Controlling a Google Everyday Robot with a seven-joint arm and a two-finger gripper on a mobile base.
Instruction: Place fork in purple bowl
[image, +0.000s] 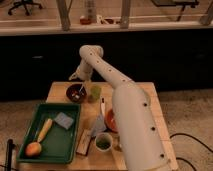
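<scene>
The purple bowl (75, 94) is small, dark and round, and stands at the back left of the wooden table (60, 92). A thin pale fork (80, 89) lies in it and leans up toward the right rim. My gripper (75, 76) is at the end of the long white arm (107, 75), just behind and slightly above the bowl at the table's far edge. It is apart from the fork.
A green cup (94, 92) stands right of the bowl. A green tray (70, 107) at front left holds a wooden-handled brush (44, 129), a grey sponge (64, 120) and a fruit (33, 148). An orange bowl (109, 121), a white-handled utensil (103, 107) and a white cup (104, 142) sit next to my arm.
</scene>
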